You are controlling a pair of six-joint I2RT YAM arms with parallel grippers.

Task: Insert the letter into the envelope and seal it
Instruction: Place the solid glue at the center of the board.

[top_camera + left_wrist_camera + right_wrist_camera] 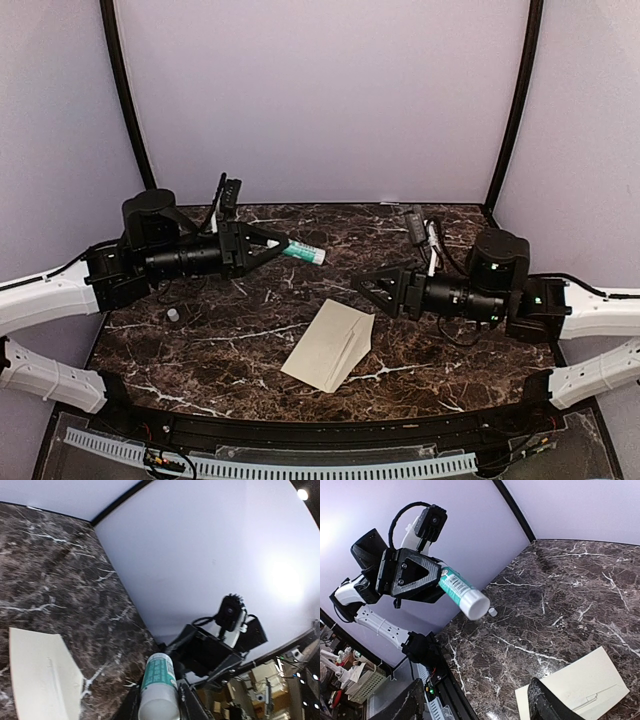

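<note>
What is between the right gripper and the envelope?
Nothing: only bare marble table separates the right gripper from the envelope, as the top view shows.

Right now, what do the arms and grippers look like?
The left arm and right arm have white outer links and black cylindrical joints. The left gripper and right gripper are black with cut-out triangular frames. Each wrist carries a small black camera on a white mount, fed by black cables. A green light glows on the right arm.
</note>
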